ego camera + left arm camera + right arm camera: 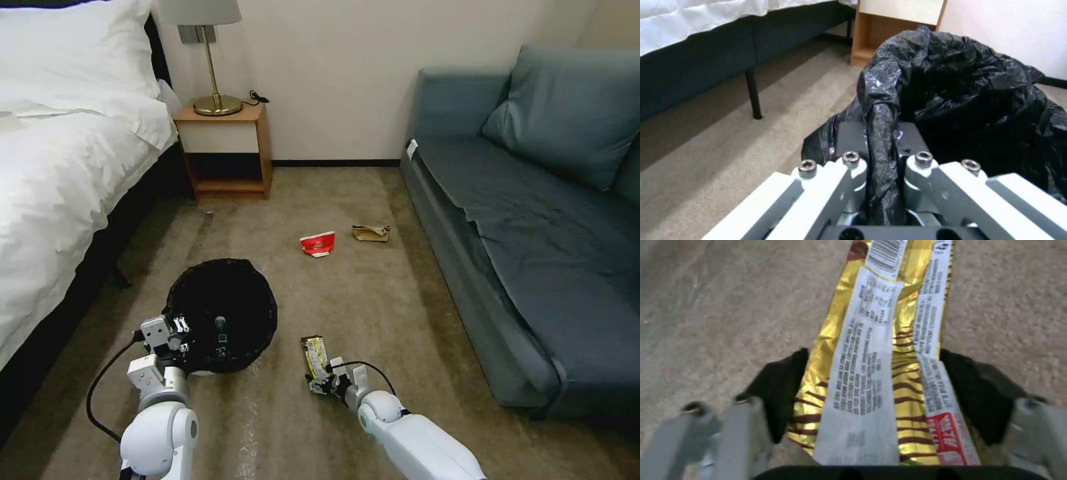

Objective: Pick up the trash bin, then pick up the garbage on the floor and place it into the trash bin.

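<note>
L gripper (pixel 880 156) pinches bin (pixel 223 313) rim; wrapper (pixel 880 366) betw R fingers (pixel 778 390).

Your left gripper (pixel 200 341) is clamped tight, arm reaching forward and low on your left. Your right gripper (pixel 319 381) sits low near the floor, jaws spread wide, arm stretched forward from the right.

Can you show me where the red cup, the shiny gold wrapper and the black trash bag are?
red cup (pixel 318 243), head view, its crushed side.
gold wrapper (pixel 889 350), right wrist view, its printed middle.
black trash bag (pixel 978 90), left wrist view, its crinkly inside.
</note>
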